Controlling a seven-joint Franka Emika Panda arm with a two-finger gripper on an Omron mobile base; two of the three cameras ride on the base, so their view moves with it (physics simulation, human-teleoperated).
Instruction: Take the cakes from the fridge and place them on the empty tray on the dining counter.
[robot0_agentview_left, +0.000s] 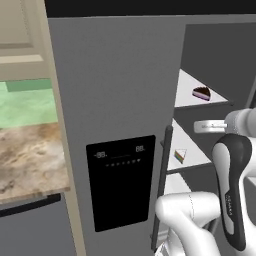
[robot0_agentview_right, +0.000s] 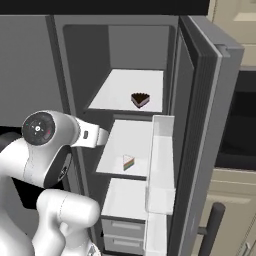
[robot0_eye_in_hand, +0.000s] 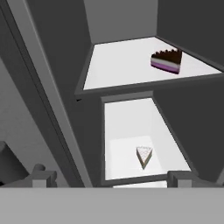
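The fridge (robot0_agentview_right: 200, 100) stands with its right door swung open, and in the right base view the dark-layered cake (robot0_agentview_right: 140, 100) sits on the upper white shelf (robot0_agentview_right: 120, 90) near the frame's centre, with the pale cake (robot0_agentview_right: 128, 162) on the shelf below it. In the hand view the dark slice lies at upper right and the pale wedge at lower centre, just above and between the fingers (robot0_eye_in_hand: 43, 177), which are spread fully apart and hold nothing.
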